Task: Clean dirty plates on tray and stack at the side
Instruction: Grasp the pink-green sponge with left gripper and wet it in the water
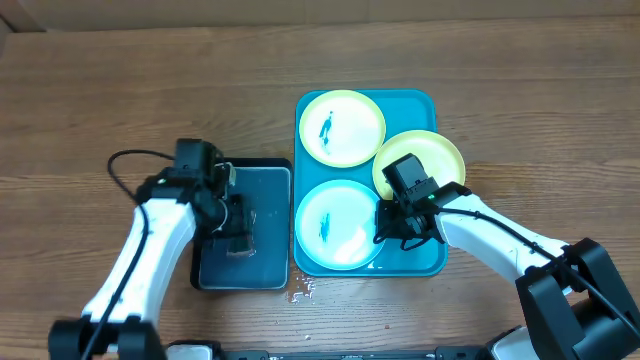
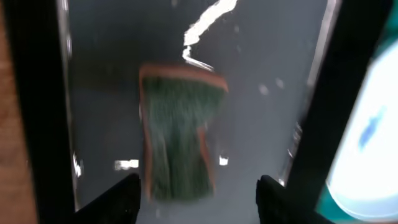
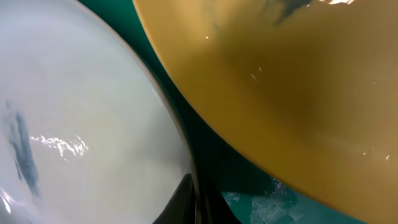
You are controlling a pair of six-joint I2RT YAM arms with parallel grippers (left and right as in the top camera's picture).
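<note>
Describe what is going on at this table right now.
The left gripper hangs open over a green rectangular sponge lying in the smaller dark grey plastic tray. The right gripper sits low at the rim of the light blue round plastic plate on the large turquoise plastic tray. A yellow-green round plate lies behind it and a second yellow-green plate beside it. No plate is stacked aside yet.

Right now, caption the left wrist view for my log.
Open left gripper hovers over a green, brown-edged sponge lying in the dark grey rectangular tray.
</note>
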